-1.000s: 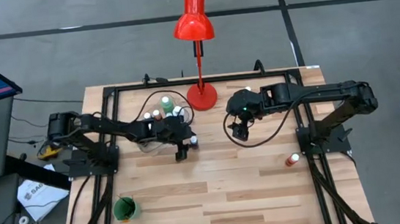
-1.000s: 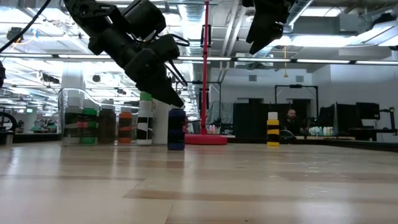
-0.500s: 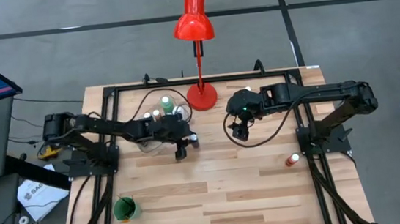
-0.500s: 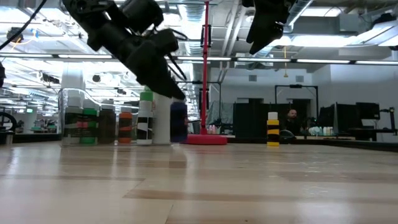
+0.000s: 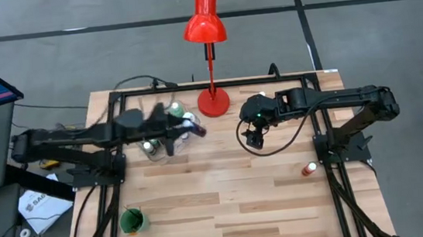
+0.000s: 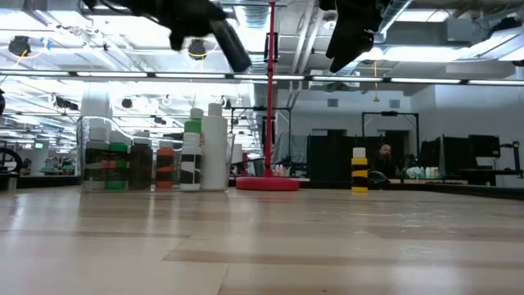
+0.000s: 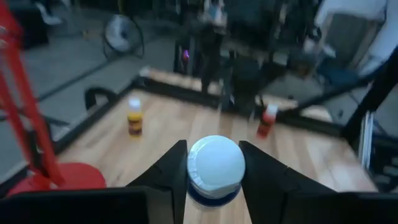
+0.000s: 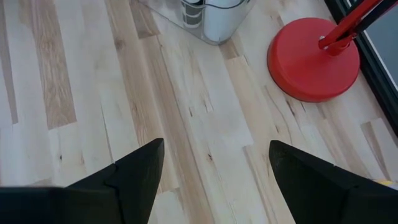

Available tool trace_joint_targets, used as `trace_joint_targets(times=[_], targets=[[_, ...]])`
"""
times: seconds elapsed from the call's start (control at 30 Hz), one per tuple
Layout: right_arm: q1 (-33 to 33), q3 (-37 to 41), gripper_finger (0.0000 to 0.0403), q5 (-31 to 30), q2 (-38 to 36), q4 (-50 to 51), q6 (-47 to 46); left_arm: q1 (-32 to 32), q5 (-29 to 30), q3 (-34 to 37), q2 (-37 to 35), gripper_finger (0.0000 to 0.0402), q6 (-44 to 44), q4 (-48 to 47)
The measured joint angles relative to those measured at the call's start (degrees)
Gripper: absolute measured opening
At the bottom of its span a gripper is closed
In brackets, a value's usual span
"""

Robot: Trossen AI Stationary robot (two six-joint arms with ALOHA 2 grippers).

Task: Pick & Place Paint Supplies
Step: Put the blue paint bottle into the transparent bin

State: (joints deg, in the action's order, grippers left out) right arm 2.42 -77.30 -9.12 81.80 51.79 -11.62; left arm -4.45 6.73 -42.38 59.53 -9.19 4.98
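A small white-capped bottle (image 7: 216,169) with a dark blue band under its cap sits clamped between the jaws of the left gripper (image 7: 214,171), raised off the bench (image 5: 227,202) beside the red lamp base (image 5: 213,101). In the left wrist view the round cap faces the camera, so the bottle's long axis runs along the fingers (image 7: 166,171), pointing back toward the wrist. The other bottles (image 6: 155,161) stand upright in a tight row, long axes vertical, on the side of the lamp base toward the left arm; the low view shows green, brown, orange and white ones. Two more bottles stand alone and upright across the bench: a yellow-and-dark one (image 7: 134,117) and a red one (image 5: 307,170). The right gripper (image 5: 253,140) hangs just on the lamp base's other side, jaws spread wide and holding nothing.
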Motion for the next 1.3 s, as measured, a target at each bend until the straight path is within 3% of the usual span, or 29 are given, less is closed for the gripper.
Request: trace_joint_targets(times=[0.2, 0.43, 0.77, 1.3], targets=[[0.0, 0.0, 0.0286, 0.0, 0.0, -0.1, 0.0, 0.0, 8.7, 0.0, -10.1, 0.0111, -0.3, -8.1], [0.0, 0.0, 0.0286, 0.0, 0.0, 0.0, -0.5, 0.0, 14.3, 0.0, -14.4, 0.0110, -2.9, -21.0], [0.0, 0.0, 0.0286, -0.2, 0.0, 0.0, -0.5, 0.0, 17.3, 0.1, -12.0, 0.0110, -4.8, -28.4], [0.0, 0.1, 0.0286, -0.2, 0.0, -0.3, -1.1, -0.5, 19.7, 0.5, -5.3, 0.0111, -8.5, -29.3]])
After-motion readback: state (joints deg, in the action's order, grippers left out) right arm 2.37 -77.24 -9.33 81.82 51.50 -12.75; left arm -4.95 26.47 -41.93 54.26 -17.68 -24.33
